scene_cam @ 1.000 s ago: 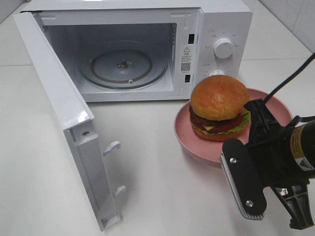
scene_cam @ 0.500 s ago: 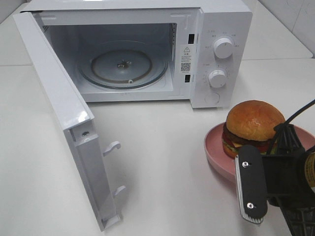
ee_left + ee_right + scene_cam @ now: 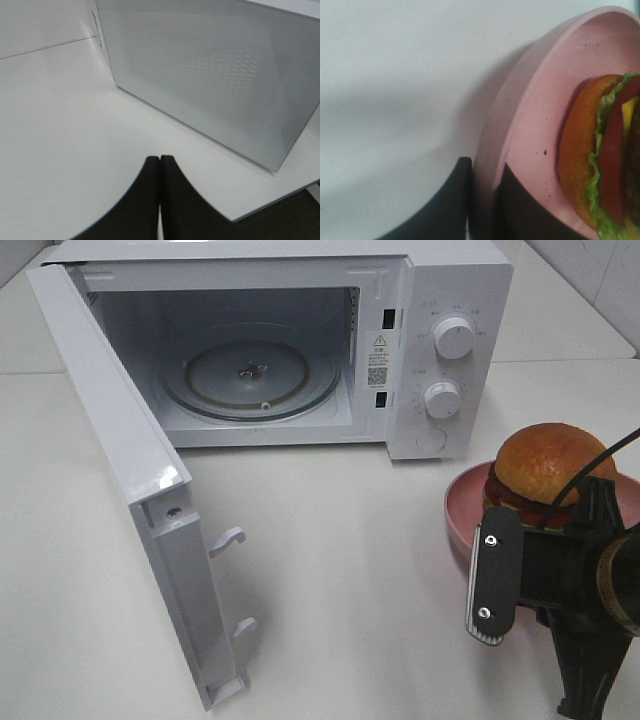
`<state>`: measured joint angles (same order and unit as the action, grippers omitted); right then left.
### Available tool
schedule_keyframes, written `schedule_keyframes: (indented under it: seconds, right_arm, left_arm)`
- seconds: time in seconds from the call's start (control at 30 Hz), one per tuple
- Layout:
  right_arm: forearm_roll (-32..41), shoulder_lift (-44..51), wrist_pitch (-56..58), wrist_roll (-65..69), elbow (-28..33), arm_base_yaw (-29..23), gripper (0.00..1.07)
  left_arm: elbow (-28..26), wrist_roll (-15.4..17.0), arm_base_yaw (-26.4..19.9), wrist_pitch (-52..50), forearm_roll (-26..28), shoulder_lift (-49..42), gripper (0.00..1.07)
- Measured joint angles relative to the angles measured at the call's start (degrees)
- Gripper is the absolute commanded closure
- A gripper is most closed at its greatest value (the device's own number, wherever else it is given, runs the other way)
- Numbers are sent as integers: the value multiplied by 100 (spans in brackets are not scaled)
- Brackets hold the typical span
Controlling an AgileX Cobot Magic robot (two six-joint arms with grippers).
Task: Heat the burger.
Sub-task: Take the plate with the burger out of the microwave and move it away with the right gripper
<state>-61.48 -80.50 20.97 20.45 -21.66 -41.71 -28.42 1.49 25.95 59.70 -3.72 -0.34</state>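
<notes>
We see the right gripper [image 3: 482, 200] clamped on the rim of a pink plate [image 3: 530, 95], one dark finger under the edge and the other on the inside of the dish. The burger [image 3: 605, 160] sits on that plate, close to the gripped edge, showing its brown bun, green lettuce, red tomato and a sliver of yellow cheese. From the high camera, the right gripper [image 3: 520, 565] and its black arm are at the lower right of the white table [image 3: 330, 570], with the plate [image 3: 462, 510] and burger [image 3: 545, 470] just behind them, in front of and to the right of the microwave's control knobs [image 3: 441, 398]. The microwave [image 3: 300, 340] stands at the back with its door [image 3: 140, 490] swung wide open and the glass turntable [image 3: 250, 375] bare inside. We see the left gripper [image 3: 159, 190] with its two dark fingers pressed together, holding nothing, hovering over the table beside the dotted grey face of the microwave's open door.
</notes>
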Motion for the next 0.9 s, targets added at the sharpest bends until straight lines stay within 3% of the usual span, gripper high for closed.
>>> schedule_keyframes:
  seconds: [0.07,0.13,0.33,0.4,0.5,0.77,0.9]
  right_arm:
    - [-264,-109,29,367,0,0,107]
    - [-1318,-539,132,1816,0,0,107]
    - [-2177,-911,212,3163,-6,80,107]
    - [-2641,-1163,46,4005,-52,498,107]
    - [-2664,-1186,-11,4102,-80,619,107]
    - [-2676,-1197,-808,4234,-665,1765,107]
    - [-2676,-1203,-819,4234,-762,1988,107]
  left_arm:
    - [0,0,0,0,0,0,107]
    - [0,0,0,0,0,0,107]
    - [0,0,0,0,0,0,107]
    - [0,0,0,0,0,0,107]
    - [0,0,0,0,0,0,107]
    - [0,0,0,0,0,0,107]
    - [0,0,0,0,0,0,107]
